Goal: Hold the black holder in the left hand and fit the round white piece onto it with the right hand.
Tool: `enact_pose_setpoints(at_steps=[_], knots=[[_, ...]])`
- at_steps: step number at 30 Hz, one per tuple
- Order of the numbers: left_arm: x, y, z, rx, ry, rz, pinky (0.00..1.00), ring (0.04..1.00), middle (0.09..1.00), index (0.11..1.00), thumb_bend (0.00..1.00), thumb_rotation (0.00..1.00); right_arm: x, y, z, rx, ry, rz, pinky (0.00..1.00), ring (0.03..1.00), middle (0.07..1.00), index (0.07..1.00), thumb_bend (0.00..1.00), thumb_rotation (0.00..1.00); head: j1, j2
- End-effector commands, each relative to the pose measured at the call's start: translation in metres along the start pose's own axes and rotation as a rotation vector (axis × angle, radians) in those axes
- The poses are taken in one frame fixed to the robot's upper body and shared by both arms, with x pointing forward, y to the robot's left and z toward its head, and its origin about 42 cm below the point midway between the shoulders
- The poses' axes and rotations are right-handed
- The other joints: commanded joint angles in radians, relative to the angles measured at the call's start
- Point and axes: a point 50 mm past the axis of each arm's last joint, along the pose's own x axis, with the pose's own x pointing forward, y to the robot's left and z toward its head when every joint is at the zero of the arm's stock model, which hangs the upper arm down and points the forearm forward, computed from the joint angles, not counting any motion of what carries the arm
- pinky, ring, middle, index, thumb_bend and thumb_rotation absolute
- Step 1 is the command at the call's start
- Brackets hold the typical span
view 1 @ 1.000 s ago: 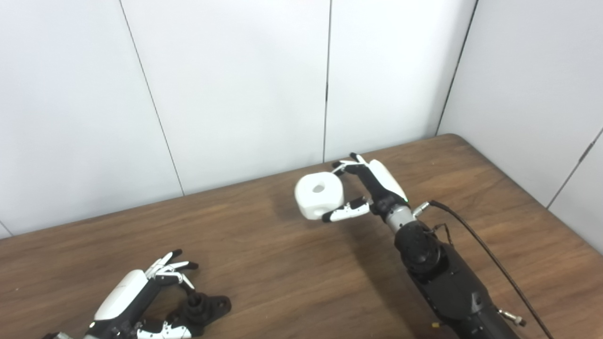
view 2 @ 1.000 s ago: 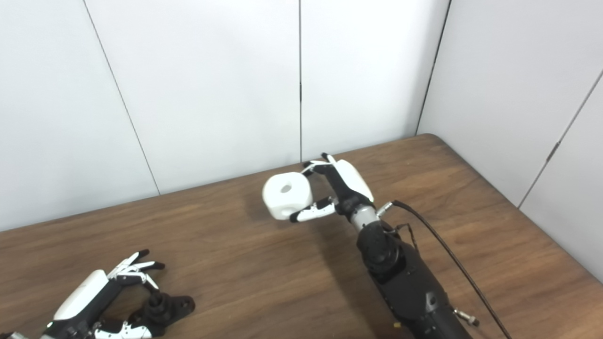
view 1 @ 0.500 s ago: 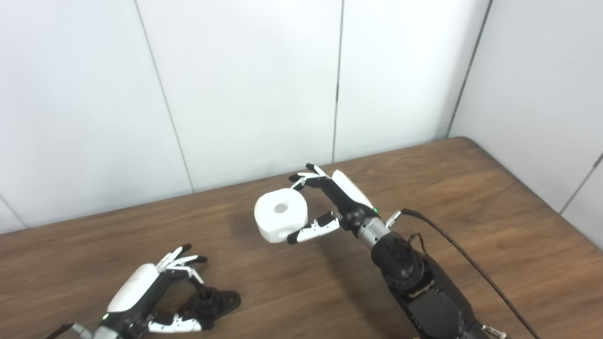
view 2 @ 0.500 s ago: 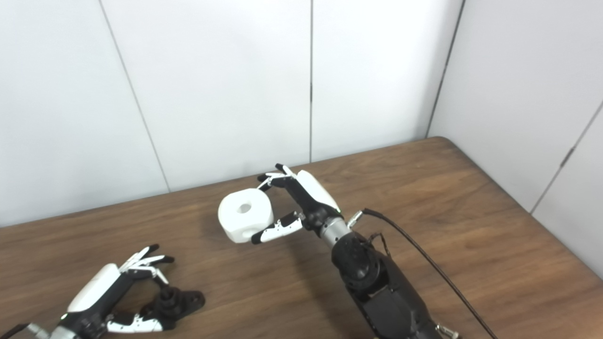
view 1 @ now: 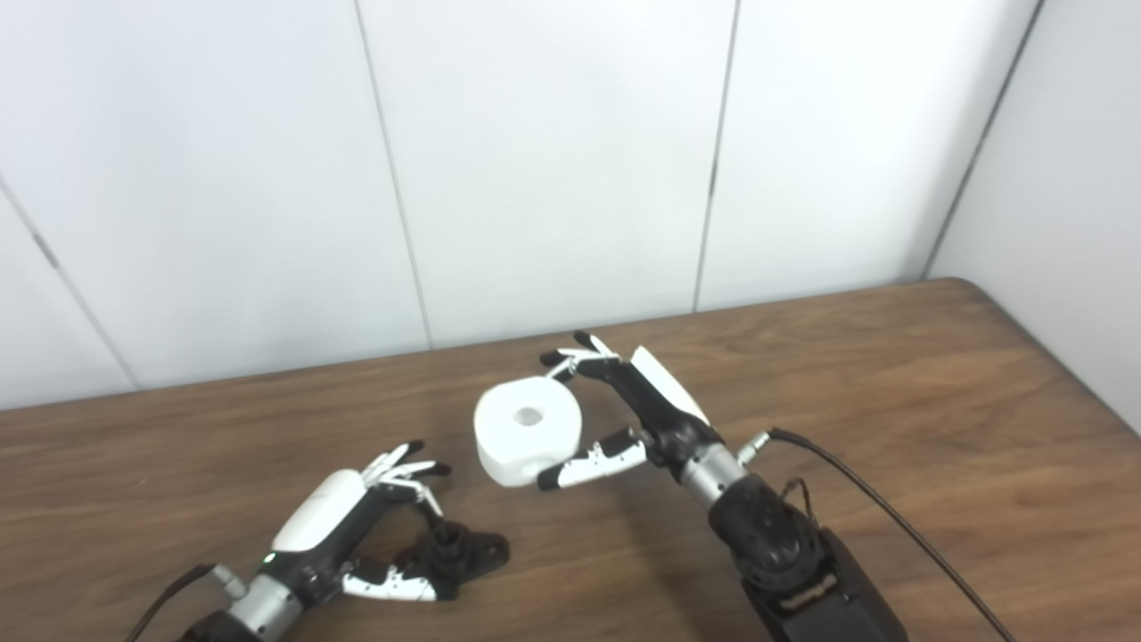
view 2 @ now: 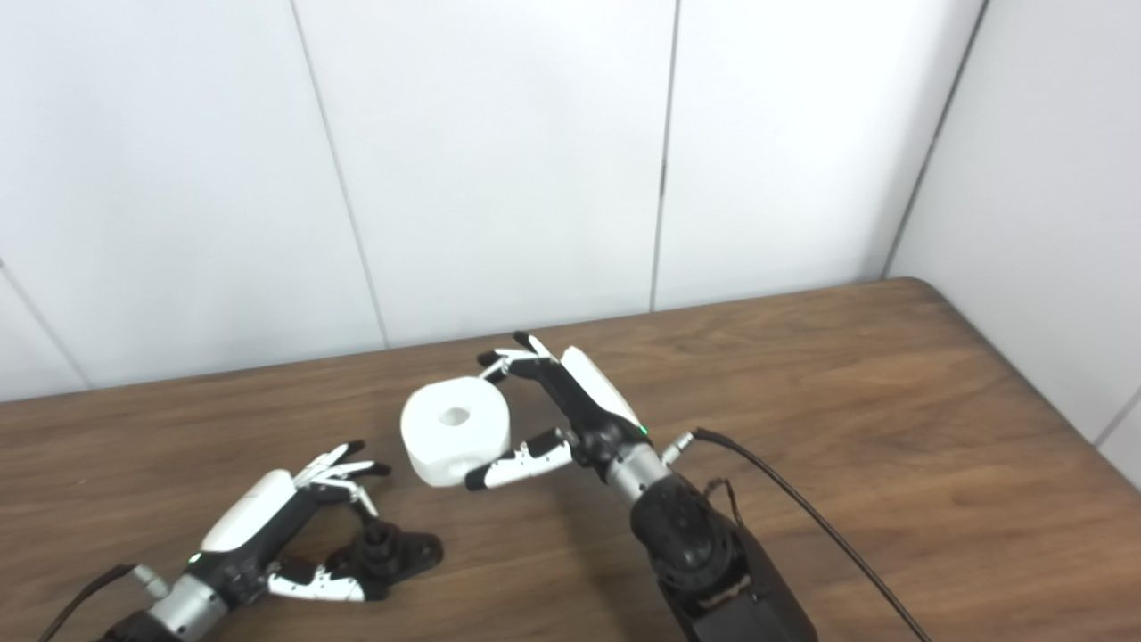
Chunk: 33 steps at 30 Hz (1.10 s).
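White piece held up by the right hand, holder grasped on the table by the left.

The right hand (view 1: 642, 415) was closed on the round white piece (view 1: 528, 429), raised above the table (view 1: 936, 374). To the near left, the left hand (view 1: 357, 535) was wrapped around the black holder (view 1: 459, 557), which rested on the wood.

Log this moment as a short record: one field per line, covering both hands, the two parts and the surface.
left hand: around the black holder, low at the table; firm grip cannot be told
black holder: appears to rest on the table, post pointing up
right hand: shut on the white piece, raised
white piece: round, hole facing up, not yet on the holder
table: brown wood
cable: black, runs from the right wrist
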Motion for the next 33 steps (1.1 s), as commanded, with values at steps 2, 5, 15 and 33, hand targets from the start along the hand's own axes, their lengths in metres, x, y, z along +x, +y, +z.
enact_pose_setpoints(at_steps=[2,5,15,33], knots=[[-0.003,-0.016,-0.003,0.040,0.067,-0.081,1.00,1.000,0.866,0.483,0.52,0.05,0.006,-0.004,0.024,0.007,-0.116,-0.005,1.00,1.000,0.839,0.484,0.52,0.15,0.021,0.008],[0.000,-0.019,0.000,0.037,0.064,-0.083,1.00,1.000,0.864,0.483,0.52,0.05,0.006,0.000,0.025,0.009,-0.126,0.015,1.00,1.000,0.845,0.485,0.52,0.15,0.041,0.015],[0.006,-0.024,0.008,0.039,0.066,-0.087,1.00,1.000,0.867,0.483,0.52,0.05,0.001,0.010,0.034,0.039,-0.141,0.073,1.00,1.000,0.849,0.484,0.52,0.15,0.092,0.030],[0.012,-0.027,0.022,0.018,0.063,-0.079,1.00,1.000,0.875,0.482,0.52,0.05,-0.004,0.027,0.022,0.089,-0.120,0.111,1.00,1.000,0.835,0.484,0.52,0.14,0.168,0.050]])
